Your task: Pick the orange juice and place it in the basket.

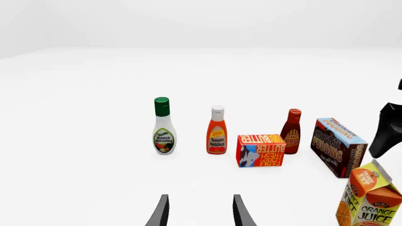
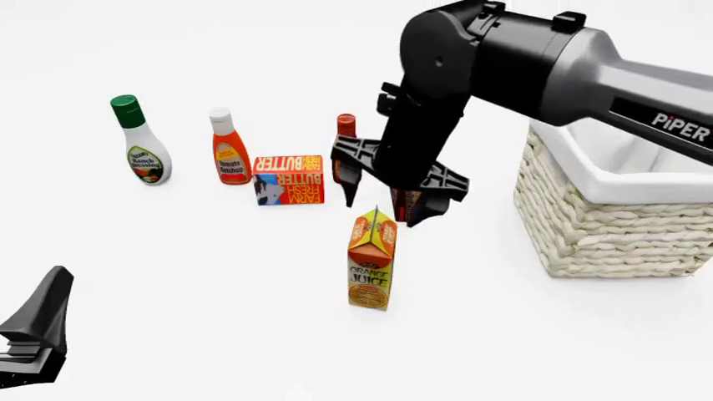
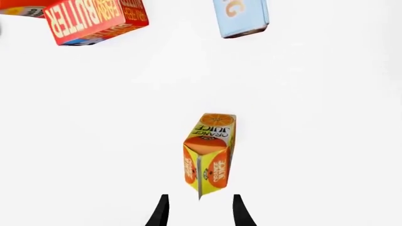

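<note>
Right gripper (image 2: 379,199) jaws spread wide, poised just above upright orange juice carton (image 2: 371,259), wicker basket (image 2: 607,219) to its right, left gripper (image 1: 197,212) open, well apart

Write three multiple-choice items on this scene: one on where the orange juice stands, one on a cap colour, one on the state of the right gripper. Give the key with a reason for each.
1. In the front view, where does the orange juice stand?
A. inside the basket
B. on the table, left of the basket
C. between the two bottles at far left

2. What colour is the cap of the ranch dressing bottle?
A. green
B. white
C. red

3. What is the state of the right gripper?
A. shut on the carton
B. open, above the carton's top
C. shut on the butter box

Key:
1 B: the carton stands upright on the bare table, apart from the basket's wicker wall.
2 A: a green cap tops the white bottle; the ketchup bottle has the white one.
3 B: its fingers are spread with the carton's gable ahead of them, nothing gripped.
</note>
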`<control>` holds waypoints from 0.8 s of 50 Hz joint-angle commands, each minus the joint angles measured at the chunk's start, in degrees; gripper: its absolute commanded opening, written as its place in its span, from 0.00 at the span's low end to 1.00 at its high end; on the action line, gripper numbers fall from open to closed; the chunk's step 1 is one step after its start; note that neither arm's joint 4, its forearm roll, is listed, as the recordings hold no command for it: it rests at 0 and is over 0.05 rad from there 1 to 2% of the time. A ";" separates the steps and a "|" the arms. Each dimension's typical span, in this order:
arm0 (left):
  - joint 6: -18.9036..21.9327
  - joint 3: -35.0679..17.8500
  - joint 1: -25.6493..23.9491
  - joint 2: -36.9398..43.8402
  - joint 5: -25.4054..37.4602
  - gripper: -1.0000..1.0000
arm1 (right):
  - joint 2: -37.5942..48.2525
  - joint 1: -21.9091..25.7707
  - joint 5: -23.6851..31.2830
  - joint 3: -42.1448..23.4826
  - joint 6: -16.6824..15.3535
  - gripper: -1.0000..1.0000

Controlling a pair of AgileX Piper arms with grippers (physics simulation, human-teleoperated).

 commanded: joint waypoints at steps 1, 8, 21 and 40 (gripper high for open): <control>0.01 0.00 0.00 0.00 0.00 1.00 | 1.28 -0.18 0.00 -0.25 -0.98 1.00; -0.02 0.00 0.01 0.00 0.00 1.00 | 1.89 0.01 0.00 -0.21 -1.26 1.00; 0.00 0.00 -0.01 0.00 0.00 1.00 | 3.23 0.56 0.00 -0.53 -2.61 1.00; 0.00 0.00 -0.01 0.00 0.00 1.00 | 4.19 1.08 0.00 -0.04 -3.78 1.00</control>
